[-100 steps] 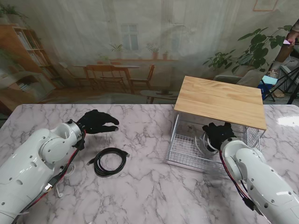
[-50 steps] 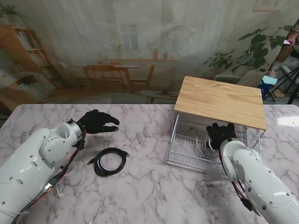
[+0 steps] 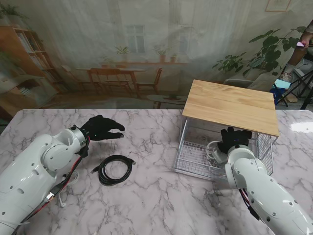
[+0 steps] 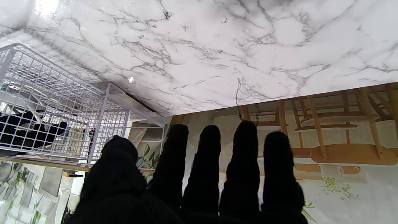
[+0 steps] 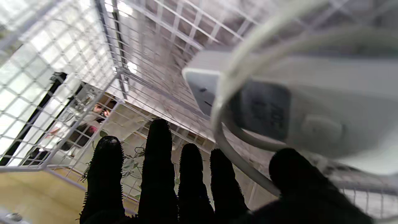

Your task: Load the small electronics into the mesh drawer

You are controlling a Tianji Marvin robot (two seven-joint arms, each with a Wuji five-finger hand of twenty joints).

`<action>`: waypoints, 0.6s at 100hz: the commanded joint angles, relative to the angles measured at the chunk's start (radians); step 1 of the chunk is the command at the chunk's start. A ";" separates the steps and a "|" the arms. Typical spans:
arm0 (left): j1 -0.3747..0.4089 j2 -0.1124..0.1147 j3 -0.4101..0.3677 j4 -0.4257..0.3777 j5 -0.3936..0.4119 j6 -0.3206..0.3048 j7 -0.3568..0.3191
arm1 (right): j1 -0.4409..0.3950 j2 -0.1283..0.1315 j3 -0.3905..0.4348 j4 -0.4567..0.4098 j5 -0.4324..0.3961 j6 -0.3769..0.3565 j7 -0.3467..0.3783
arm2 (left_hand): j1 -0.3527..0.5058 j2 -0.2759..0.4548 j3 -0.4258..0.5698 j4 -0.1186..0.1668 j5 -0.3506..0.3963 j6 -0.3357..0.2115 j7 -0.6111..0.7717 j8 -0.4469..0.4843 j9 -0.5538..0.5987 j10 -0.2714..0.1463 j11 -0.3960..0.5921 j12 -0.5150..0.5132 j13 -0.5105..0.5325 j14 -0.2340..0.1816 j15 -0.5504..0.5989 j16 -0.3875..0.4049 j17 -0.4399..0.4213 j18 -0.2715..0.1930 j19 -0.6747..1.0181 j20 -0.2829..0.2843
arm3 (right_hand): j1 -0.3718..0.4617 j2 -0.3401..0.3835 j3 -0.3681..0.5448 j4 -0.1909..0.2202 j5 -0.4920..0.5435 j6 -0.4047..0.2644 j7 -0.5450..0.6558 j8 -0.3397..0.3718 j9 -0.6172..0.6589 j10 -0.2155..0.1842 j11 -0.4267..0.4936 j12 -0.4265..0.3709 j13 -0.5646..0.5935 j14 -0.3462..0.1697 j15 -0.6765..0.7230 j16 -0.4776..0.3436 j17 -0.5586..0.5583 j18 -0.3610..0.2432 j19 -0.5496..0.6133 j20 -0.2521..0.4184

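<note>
On the white grey-veined marble counter point(image 3: 156, 196) stands a white wire-mesh drawer point(image 3: 193, 159) under a light wooden top panel point(image 3: 230, 105), toward three o'clock from the middle of the stand's view. The black-gloved right hand point(image 3: 234, 138) is inside the drawer, palm down. Its wrist view shows four fingers point(image 5: 158, 161) stretched out straight and slightly apart with mesh beyond them, and the thumb to one side. A white boxy charger with a coiled white cord point(image 5: 279, 102) lies on the mesh floor, close against the thumb side of the hand. Whether thumb and cord actually touch cannot be told, but the fingers are not wrapped round it. In the stand's view the cord's white loops point(image 3: 213, 151) show at nine o'clock from that hand.

A coiled black cable point(image 3: 114, 169) lies on the bare counter at about eight o'clock from the middle, well apart from the drawer. The black-gloved left hand point(image 3: 101, 128) hovers just beyond the cable at its eleven o'clock, palm down, fingers point(image 4: 242, 161) extended and lightly parted, holding nothing.
</note>
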 commanded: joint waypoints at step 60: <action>0.004 0.001 0.004 -0.001 0.008 -0.001 -0.013 | -0.046 -0.005 0.083 -0.116 0.169 -0.011 0.102 | 0.000 0.030 0.008 0.018 -0.022 0.016 -0.009 -0.014 -0.009 0.002 -0.011 0.004 -0.006 0.004 -0.015 0.004 -0.023 0.027 -0.012 -0.004 | -0.171 -0.102 0.005 -0.022 0.021 -0.009 -0.135 -0.101 -0.022 0.003 -0.149 -0.143 -0.074 0.056 -0.334 -0.152 -0.055 0.030 -0.117 -0.091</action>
